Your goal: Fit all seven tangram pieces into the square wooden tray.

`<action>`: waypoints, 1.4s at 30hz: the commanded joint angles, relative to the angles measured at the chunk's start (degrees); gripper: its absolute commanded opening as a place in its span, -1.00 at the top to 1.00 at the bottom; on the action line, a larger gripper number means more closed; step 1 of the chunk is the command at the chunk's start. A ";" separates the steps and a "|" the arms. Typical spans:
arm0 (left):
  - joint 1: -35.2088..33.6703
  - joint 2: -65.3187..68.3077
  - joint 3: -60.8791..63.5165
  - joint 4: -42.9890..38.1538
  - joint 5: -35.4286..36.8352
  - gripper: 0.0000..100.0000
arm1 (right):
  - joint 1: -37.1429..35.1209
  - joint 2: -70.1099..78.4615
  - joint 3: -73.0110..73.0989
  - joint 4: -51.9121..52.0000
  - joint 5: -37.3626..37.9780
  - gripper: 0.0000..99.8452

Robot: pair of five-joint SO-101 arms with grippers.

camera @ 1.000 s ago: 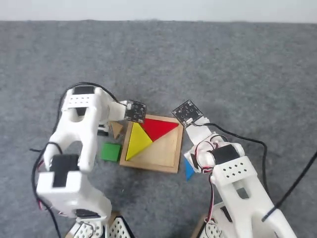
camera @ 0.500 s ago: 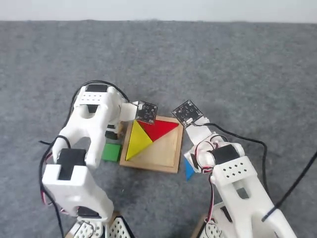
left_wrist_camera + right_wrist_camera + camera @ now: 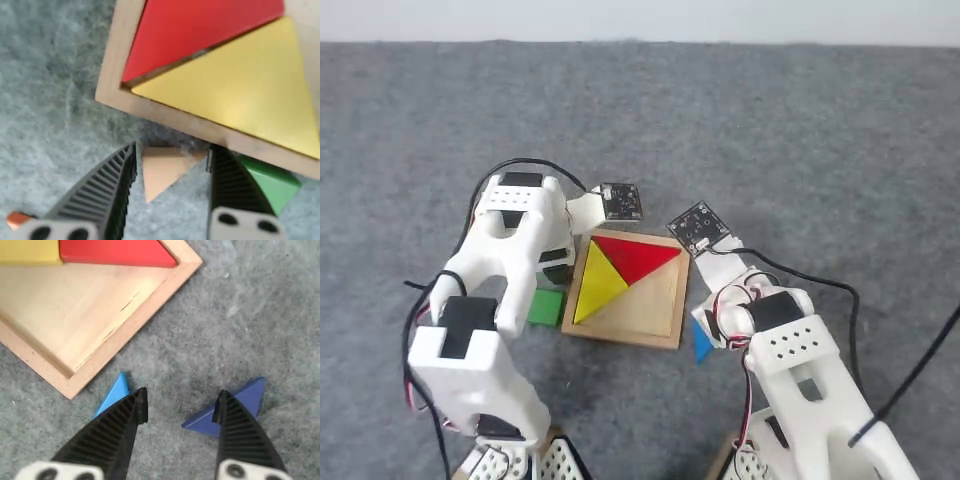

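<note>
Straddling, with the left gripper's [image 3: 172,152] spread fingers, the small pale orange wooden triangle [image 3: 162,172] lying just outside the square wooden tray's [image 3: 200,124] rim, one edge along it; holding the right gripper [image 3: 181,400] likewise spread beyond the tray's opposite side.

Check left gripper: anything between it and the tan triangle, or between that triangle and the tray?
Nothing visible: the left gripper is open, straddling the tan triangle. Toward the tray, its raised rim and the yellow triangle sit before the bare floor, so a lift over is likely needed.
</note>
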State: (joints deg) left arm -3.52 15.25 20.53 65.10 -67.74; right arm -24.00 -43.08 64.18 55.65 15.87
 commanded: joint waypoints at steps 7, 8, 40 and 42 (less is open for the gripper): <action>-5.89 -0.44 -2.59 2.55 -11.69 0.56 | 0.92 0.22 -0.53 -0.57 0.79 0.55; -6.07 -0.44 -2.59 3.16 -14.15 0.56 | 0.92 0.22 -0.53 -0.57 0.79 0.55; -1.32 5.27 -11.21 7.12 -23.65 0.56 | 0.92 0.22 -0.53 -0.57 3.16 0.55; -1.23 8.35 -15.60 11.16 -23.56 0.56 | 0.92 0.22 -0.53 -0.57 3.16 0.55</action>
State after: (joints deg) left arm -4.48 22.02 11.56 71.34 -90.86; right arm -24.00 -43.08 64.18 55.65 18.33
